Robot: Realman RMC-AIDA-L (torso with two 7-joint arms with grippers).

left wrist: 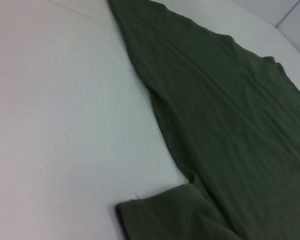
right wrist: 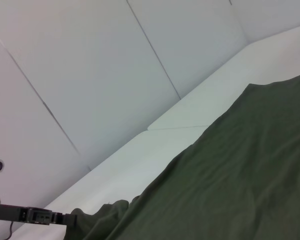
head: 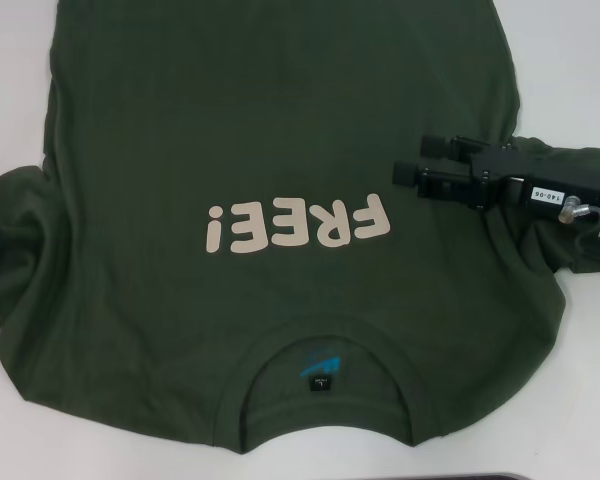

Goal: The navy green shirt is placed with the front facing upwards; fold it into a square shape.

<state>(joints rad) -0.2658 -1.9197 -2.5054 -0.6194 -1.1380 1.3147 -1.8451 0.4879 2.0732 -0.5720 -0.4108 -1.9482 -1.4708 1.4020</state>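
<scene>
Left gripper [right wrist: 65, 218] at shirt's left sleeve edge, grip state can't tell. Navy green shirt [head: 280, 130] flat on white table [head: 580, 60], front up, collar [head: 325, 335] nearest robot. Right gripper [head: 412, 160] over right sleeve area, fingers wide apart, holding nothing.

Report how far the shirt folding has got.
Done: the navy green shirt lies flat on the white table, "FREE!" lettering up, with no fold visible. In hand: the right gripper is over the shirt's right side beside the lettering; the left gripper is out of view. Left: every fold into a square.
</scene>
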